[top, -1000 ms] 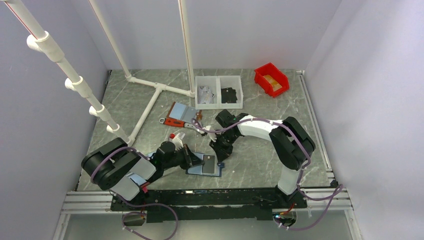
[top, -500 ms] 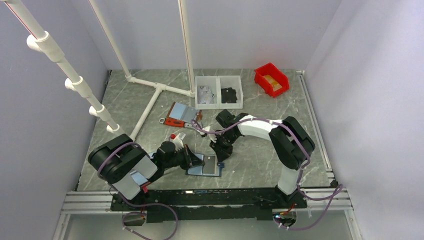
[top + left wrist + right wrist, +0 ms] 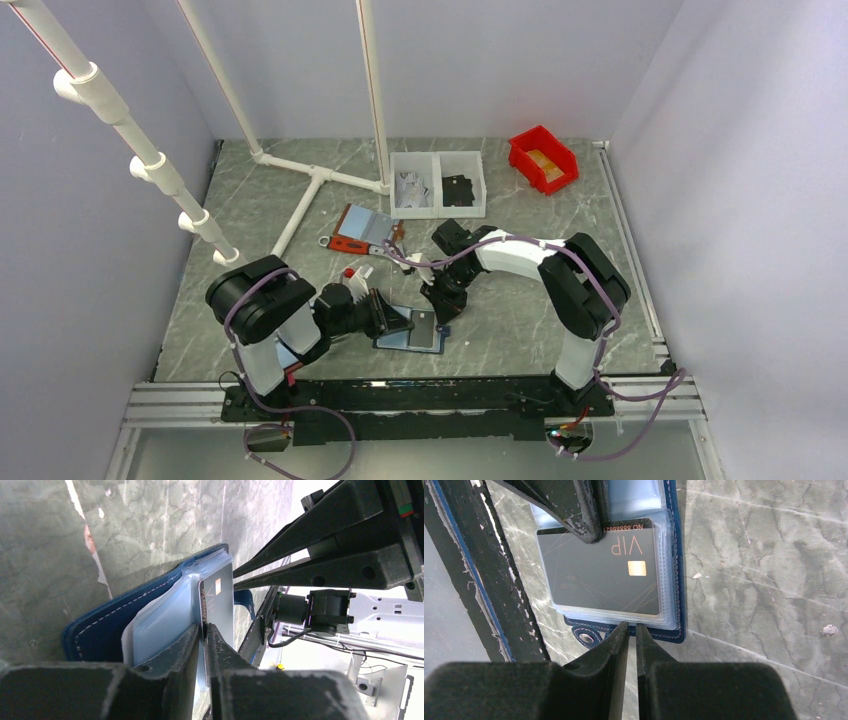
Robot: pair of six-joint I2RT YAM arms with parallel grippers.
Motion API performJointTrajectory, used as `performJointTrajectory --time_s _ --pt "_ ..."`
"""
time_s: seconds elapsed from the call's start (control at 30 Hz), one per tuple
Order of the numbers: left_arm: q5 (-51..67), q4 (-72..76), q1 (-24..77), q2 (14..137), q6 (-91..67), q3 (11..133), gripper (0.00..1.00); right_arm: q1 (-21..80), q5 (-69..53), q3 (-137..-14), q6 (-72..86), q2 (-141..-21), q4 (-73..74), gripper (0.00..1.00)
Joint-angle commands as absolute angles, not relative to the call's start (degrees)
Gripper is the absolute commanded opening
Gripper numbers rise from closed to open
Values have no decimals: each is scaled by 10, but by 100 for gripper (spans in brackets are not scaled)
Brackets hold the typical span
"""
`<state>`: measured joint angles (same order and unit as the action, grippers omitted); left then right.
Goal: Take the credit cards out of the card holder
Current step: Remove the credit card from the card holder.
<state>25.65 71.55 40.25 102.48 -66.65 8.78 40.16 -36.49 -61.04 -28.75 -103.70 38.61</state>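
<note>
holder (image 3: 679, 555): lies open on tabletop (image 3: 764, 580), black card (image 3: 599, 570) in its sleeve | left hand (image 3: 205, 628): straddles card's edge, grip unclear | right hand (image 3: 628, 626): nearly closed, presses holder's edge, grip unclear

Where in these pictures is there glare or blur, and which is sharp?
Top external view: even light, sharp. Left wrist view: bright area right of the card holder is blown out. Right wrist view: black card sharp, lettering legible; right end effector, up close, soft.
</note>
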Motion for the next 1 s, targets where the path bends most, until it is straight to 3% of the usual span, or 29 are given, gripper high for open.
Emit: performJointTrajectory --time_s 0.0,0.3,0.37,0.47,0.67,0.97 --pt "265 731 410 1046 -667 109 22 420 -357 -613 -285 -1051 350 13" --pt "261 685 411 1032 -658 119 24 429 -358 -616 -282 -1059 351 13" --pt "257 673 411 1030 -658 120 19 430 -361 -616 -283 -1058 351 13" --pt "255 669 410 1028 -656 121 1 430 -361 -616 -283 -1058 351 13" --pt "241 654 409 997 -647 102 0 429 -336 -615 -279 -1058 347 13" --pt "205 408 407 821 -590 112 0 429 -304 -614 -275 -1068 343 12"
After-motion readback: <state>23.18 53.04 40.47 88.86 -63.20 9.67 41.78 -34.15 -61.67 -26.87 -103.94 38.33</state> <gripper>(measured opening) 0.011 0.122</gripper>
